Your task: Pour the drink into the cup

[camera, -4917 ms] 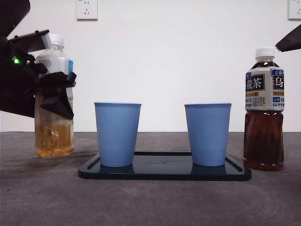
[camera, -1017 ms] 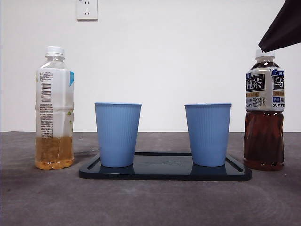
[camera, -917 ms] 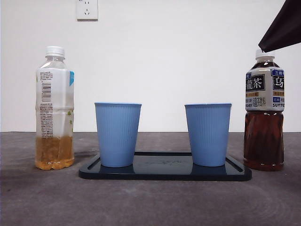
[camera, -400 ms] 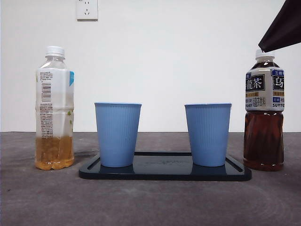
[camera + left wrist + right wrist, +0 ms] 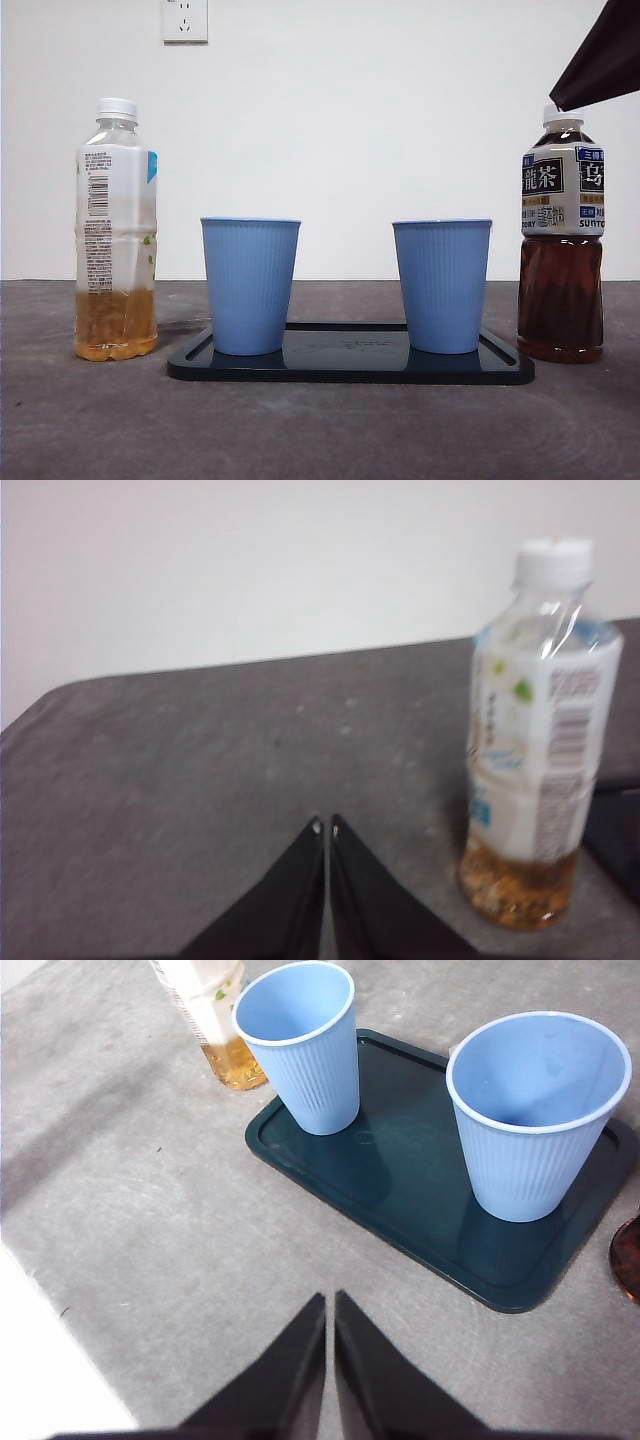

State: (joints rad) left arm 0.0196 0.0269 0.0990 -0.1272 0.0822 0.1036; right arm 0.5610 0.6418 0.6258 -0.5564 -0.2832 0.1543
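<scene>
A clear bottle (image 5: pixel 116 230) with a white cap and a little amber drink stands on the table left of the tray. Two empty blue cups (image 5: pixel 250 285) (image 5: pixel 442 285) stand upright on the dark tray (image 5: pixel 350 368). A capped dark tea bottle (image 5: pixel 560 240) stands right of the tray. My left gripper (image 5: pixel 324 827) is shut and empty, low over the table and apart from the amber bottle (image 5: pixel 535 740). My right gripper (image 5: pixel 328 1300) is shut and empty, above the table in front of the tray (image 5: pixel 400 1160), with both cups (image 5: pixel 300 1045) (image 5: pixel 535 1110) in its view.
A black arm tip (image 5: pixel 600 60) hangs at the front view's top right, just above the dark tea bottle's cap. A white wall with a socket (image 5: pixel 184 20) stands behind. The grey table (image 5: pixel 320 430) runs in front of the tray.
About four seconds ago a gripper held the amber bottle; it has let go and left the front view. The black tip at top right has shifted left. Only my left gripper moved in the last second.
</scene>
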